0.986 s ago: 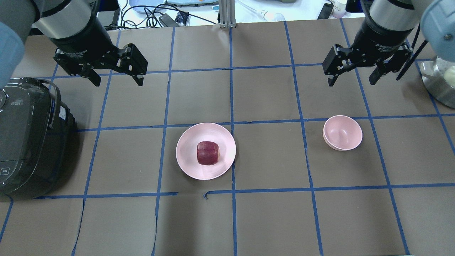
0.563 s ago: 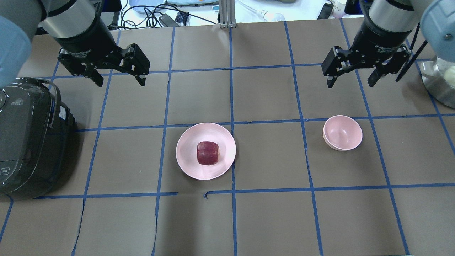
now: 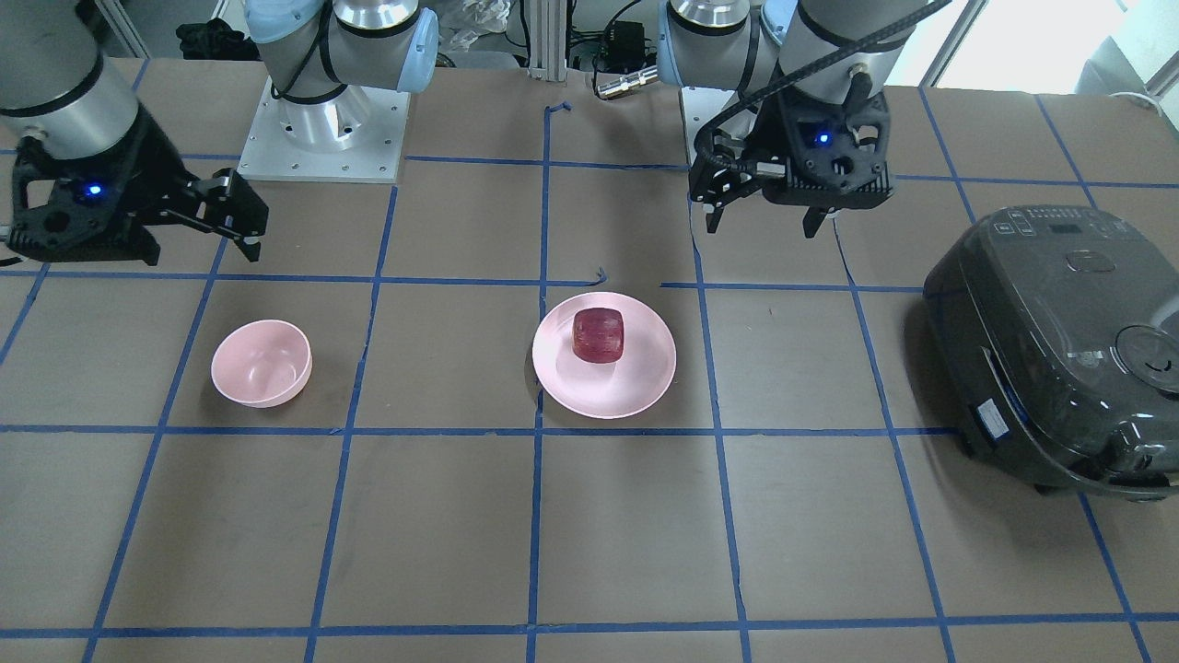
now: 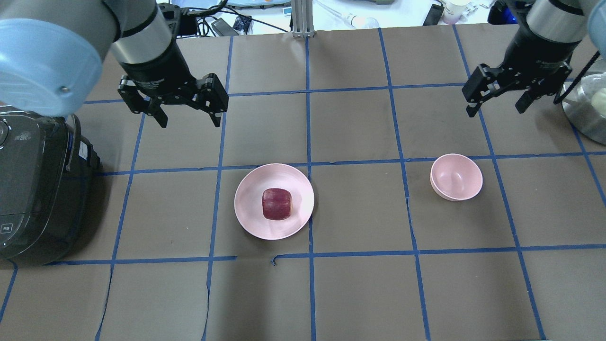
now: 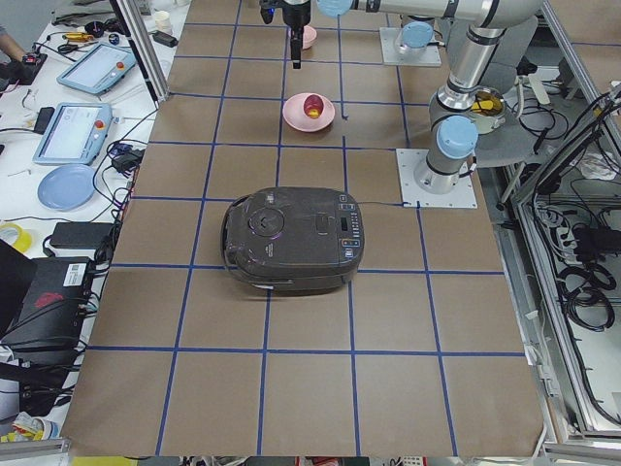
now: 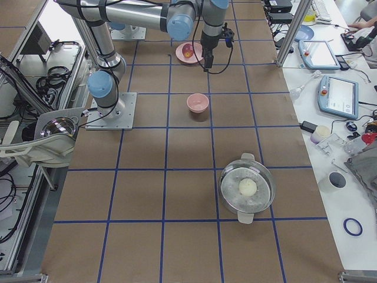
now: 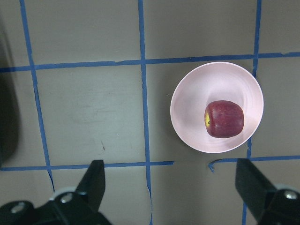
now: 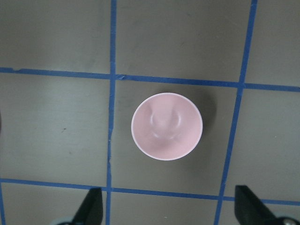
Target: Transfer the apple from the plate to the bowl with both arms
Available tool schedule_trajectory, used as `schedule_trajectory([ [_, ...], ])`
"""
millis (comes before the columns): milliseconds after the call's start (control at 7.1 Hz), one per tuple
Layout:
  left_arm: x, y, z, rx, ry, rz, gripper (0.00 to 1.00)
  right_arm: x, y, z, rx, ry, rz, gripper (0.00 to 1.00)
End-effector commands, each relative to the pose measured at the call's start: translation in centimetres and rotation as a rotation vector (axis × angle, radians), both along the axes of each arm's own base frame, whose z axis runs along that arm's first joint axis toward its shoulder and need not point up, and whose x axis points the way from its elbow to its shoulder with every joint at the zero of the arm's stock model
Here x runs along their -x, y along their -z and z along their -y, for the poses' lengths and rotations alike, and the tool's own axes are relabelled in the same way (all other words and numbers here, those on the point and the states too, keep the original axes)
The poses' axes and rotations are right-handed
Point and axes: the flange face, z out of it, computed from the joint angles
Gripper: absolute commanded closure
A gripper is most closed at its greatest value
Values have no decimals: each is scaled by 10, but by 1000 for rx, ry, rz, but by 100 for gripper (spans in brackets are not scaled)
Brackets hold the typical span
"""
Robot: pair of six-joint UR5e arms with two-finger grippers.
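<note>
The dark red apple [image 4: 277, 203] sits on the wide pale pink plate [image 4: 249, 188] near the table's middle; it also shows in the left wrist view [image 7: 225, 118]. The small pale pink bowl [image 4: 457, 177] stands empty to the right and fills the centre of the right wrist view [image 8: 167, 126]. My left gripper [image 4: 190, 121] is open and empty, high above the table, beyond and left of the plate. My right gripper [image 4: 494, 111] is open and empty, high above the table, beyond and slightly right of the bowl.
A black rice cooker [image 4: 38, 184] stands at the left edge. A metal pot [image 4: 587, 111] with a white ball in it stands at the right edge. Blue tape lines grid the brown table cover.
My left gripper has moved right and a little nearer the plate. My right gripper has moved right. Both stay open; apple, plate and bowl have not moved.
</note>
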Motion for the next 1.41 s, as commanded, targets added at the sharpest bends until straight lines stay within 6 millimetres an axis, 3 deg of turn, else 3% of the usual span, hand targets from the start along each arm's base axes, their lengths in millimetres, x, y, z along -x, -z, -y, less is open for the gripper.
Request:
schedule_trajectory([
  [0,59,76,9,3,-55,7,0,57,65,14,-89,10,48,0],
  [141,72,116,8,7,-91,19,0,59,93,13,-96,4,42,0],
  [282,77,154,7,1,-115,33,0,57,123,1,-141,14,49,0],
  [423,84,184,4,-5,-99,39,0,54,157,-7,-151,22,58,0],
  [563,91,205,-5,-6,-79,58,0,53,178,-10,-125,20,46,0],
  [845,122,227,-40,-48,6,78,0,54,223,-8,-103,18,35,0],
  [1127,117,239,-50,-57,101,88,0,56,239,-1,-104,25,35,1],
  [1268,116,245,-54,-52,107,86,0,55,241,-1,-108,63,38,33],
])
